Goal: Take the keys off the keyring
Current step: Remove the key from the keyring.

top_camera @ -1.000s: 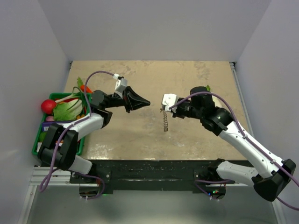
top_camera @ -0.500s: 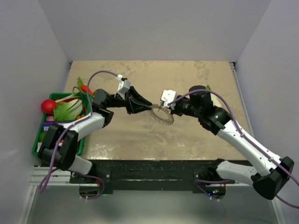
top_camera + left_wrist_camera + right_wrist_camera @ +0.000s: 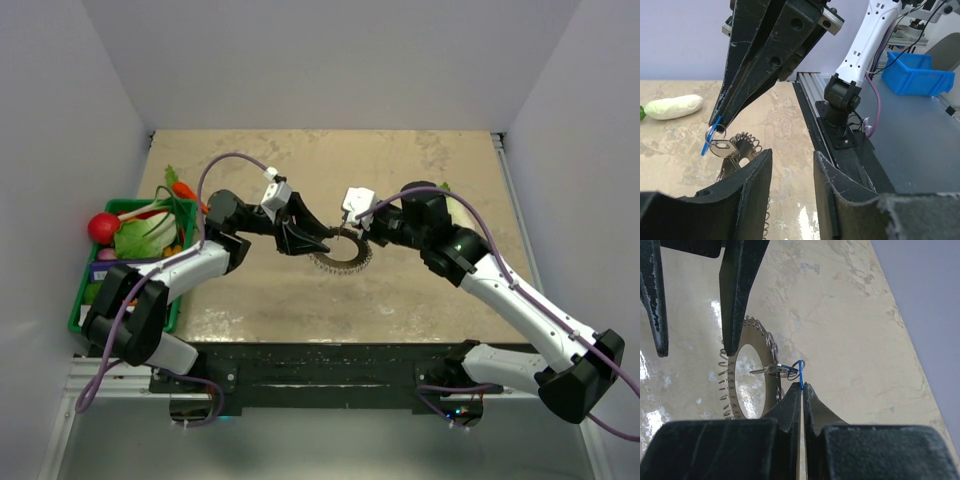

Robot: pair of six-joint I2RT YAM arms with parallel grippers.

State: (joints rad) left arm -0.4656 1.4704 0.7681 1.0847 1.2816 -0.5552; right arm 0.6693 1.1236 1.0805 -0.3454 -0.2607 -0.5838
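Pinching key (image 3: 782, 370): right hand (image 3: 801, 386) | left hand (image 3: 791, 157) parted at keyring (image 3: 335, 266) | green basket (image 3: 125, 205) holds vegetables (image 3: 143, 236)

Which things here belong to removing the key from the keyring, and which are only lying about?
Belong to the job:
- grey coil keyring
- small blue-headed key, pinched by the right fingers
- left fingers, open near the keyring

Lying about:
- white radish on the table
- green basket of vegetables
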